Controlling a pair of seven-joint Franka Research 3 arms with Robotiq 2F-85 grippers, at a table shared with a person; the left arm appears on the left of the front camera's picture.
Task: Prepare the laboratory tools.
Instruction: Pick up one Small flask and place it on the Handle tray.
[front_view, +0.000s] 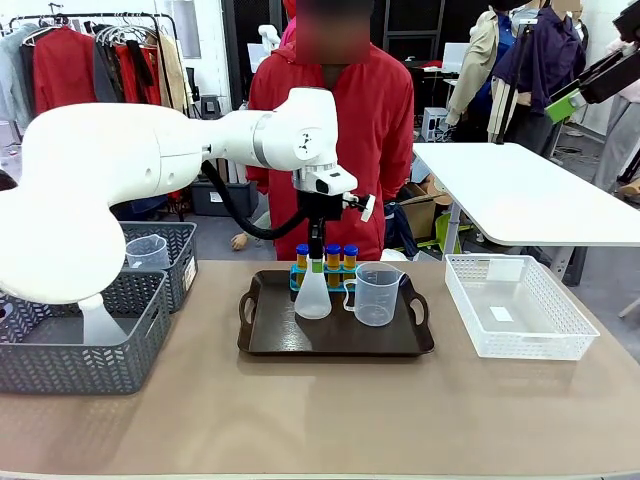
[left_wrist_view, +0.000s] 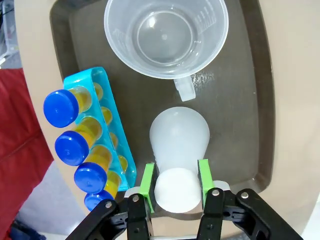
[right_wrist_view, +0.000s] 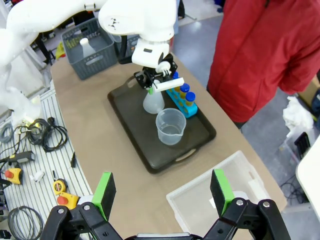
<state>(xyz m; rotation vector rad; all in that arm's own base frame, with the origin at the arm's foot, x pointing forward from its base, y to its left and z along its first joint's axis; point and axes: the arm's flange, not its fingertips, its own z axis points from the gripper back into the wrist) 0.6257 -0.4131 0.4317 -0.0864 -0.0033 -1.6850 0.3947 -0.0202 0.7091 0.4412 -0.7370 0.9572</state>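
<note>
- Front view: jaws of the left gripper (front_view: 316, 262) pinched on the neck of the whitish translucent conical flask (front_view: 313, 296), which stands upright on the dark brown plastic tray (front_view: 262, 340), mid-table. Right beside it, toward the white mesh basket (front_view: 520, 306), sits the clear plastic measuring beaker with a handle (front_view: 377, 293). Just behind, the small orange tubes with blue caps (front_view: 332, 254) in a turquoise rack (front_view: 296, 279). Off to the left, two grey mesh baskets (front_view: 80, 340); a clear beaker in the back one, a whitish flask in the front one.
- Left wrist view: green fingertip pads (left_wrist_view: 147, 181) squeezed either side of the flask (left_wrist_view: 180, 135) neck, just under the rim. Looks empty and thin-walled, so probably feather-light and a bit squishy, smooth too. Neck seems the right spot to grab; the wide cone would likely slip or dent. Beaker (left_wrist_view: 166, 36) also empty, likely light and tippy; best taken by the rim wall or handle. Tubes (left_wrist_view: 75, 145) slim and capped, so grab near the cap.
- Right wrist view: right gripper (right_wrist_view: 162, 192) spread wide, nothing between its pads, hanging above the table edge near the white basket (right_wrist_view: 200, 202), well apart from the tray (right_wrist_view: 150, 145).
</note>
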